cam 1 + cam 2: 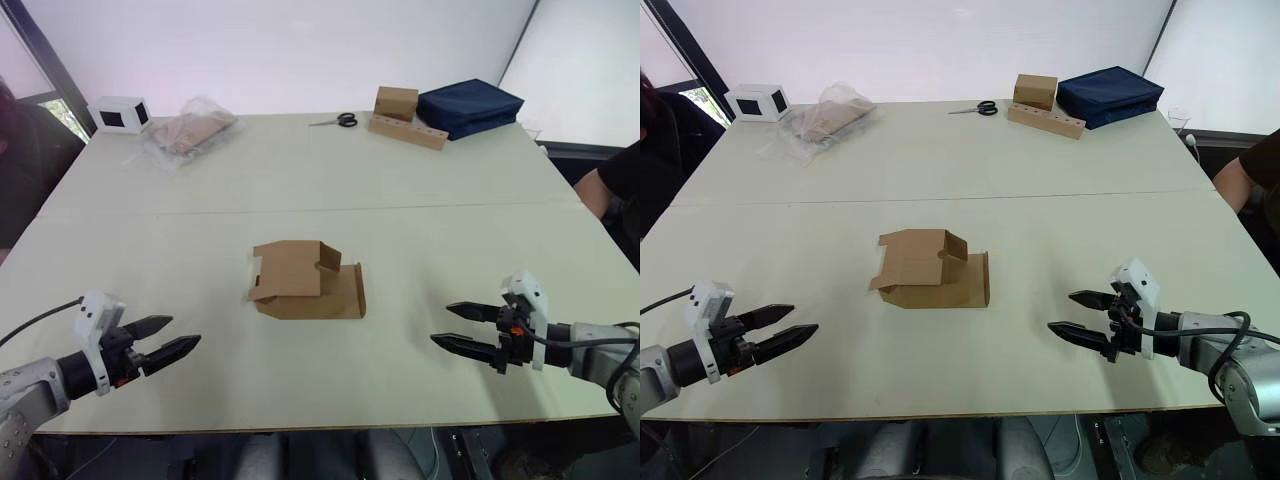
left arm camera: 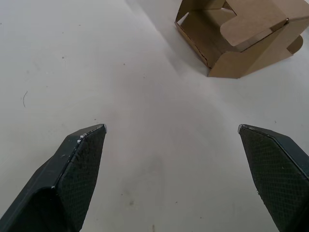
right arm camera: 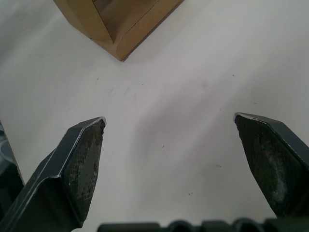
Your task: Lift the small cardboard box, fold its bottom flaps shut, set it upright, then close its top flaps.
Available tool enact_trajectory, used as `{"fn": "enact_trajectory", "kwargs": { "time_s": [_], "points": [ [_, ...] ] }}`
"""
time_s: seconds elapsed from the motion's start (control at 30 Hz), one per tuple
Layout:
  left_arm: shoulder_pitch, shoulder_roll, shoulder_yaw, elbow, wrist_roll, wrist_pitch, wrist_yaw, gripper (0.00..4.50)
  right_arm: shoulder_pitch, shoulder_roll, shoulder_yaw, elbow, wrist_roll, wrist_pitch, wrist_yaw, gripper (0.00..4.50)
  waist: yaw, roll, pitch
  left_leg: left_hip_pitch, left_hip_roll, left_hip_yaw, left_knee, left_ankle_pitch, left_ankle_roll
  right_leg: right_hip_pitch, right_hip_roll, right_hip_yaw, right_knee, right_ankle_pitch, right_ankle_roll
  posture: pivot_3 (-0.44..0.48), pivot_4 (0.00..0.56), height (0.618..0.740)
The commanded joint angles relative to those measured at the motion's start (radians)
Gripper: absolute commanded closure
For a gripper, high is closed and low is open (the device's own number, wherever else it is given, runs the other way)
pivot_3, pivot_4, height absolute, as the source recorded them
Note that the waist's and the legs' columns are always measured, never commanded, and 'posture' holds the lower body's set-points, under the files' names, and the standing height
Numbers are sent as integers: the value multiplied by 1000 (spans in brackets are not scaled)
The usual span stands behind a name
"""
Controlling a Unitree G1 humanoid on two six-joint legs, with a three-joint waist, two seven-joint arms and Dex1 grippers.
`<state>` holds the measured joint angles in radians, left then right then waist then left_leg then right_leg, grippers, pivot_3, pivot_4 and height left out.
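We see the small plain brown cardboard box [image 1: 308, 281] lying on its side mid-table, flaps loose, unprinted; nothing is done yet, by our reading. Our left gripper [image 1: 168, 343] and right gripper [image 1: 462, 327] hover well apart from it, fingers spread wide, empty.

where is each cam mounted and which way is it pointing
Left and right eye views: on the head, looking forward and down at the table; both arms show, left end effector and right end effector open.
Left wrist view: along its fingers toward the small cardboard box.
Right wrist view: likewise, box corner ahead.
All share the box.
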<state>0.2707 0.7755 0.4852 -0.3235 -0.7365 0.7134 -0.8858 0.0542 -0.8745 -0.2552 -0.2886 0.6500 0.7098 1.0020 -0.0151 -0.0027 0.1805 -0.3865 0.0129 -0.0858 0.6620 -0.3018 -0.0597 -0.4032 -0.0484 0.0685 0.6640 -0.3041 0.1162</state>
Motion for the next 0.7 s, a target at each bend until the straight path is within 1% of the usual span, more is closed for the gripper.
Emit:
{"fn": "enact_trajectory", "kwargs": {
  "time_s": [0.03,0.27,0.4,0.47,0.53,0.63,0.7],
  "points": [
    [-2,8,20,-7,-9,-11,-14,0,0,3,-21,-22,8,-21,5,42,0,0,0,0,0,0,0,0,0,0,0,0,0,0,0,0,150,740],
    [-11,12,14,-1,1,-9,-8,0,-15,5,-13,-28,4,-12,-17,42,0,0,0,0,0,0,0,0,0,0,0,0,0,0,0,0,150,740],
    [-32,13,-8,15,45,-40,4,0,-33,9,-5,-33,2,-9,-37,42,0,0,0,0,0,0,0,0,0,0,0,0,0,0,0,0,150,740],
    [-49,11,-18,32,87,-69,26,0,-50,11,-8,-37,4,-7,-51,42,1,0,0,0,0,0,0,0,0,0,0,0,0,0,0,0,150,740],
    [-63,23,-21,38,90,-68,16,0,-61,6,-15,-47,5,-5,-63,42,0,0,0,0,0,0,0,0,0,0,0,0,0,0,0,0,150,740],
    [-125,71,-5,57,37,18,4,0,-66,-13,-24,-96,5,-7,-66,42,2,0,0,0,0,0,0,0,0,0,0,0,0,0,0,0,150,740],
    [-201,134,-4,105,-38,152,-23,0,-74,-29,-15,-151,6,-10,-63,42,3,0,0,-1,0,-1,0,0,0,0,0,-1,0,0,0,0,150,740]
  ]
}}
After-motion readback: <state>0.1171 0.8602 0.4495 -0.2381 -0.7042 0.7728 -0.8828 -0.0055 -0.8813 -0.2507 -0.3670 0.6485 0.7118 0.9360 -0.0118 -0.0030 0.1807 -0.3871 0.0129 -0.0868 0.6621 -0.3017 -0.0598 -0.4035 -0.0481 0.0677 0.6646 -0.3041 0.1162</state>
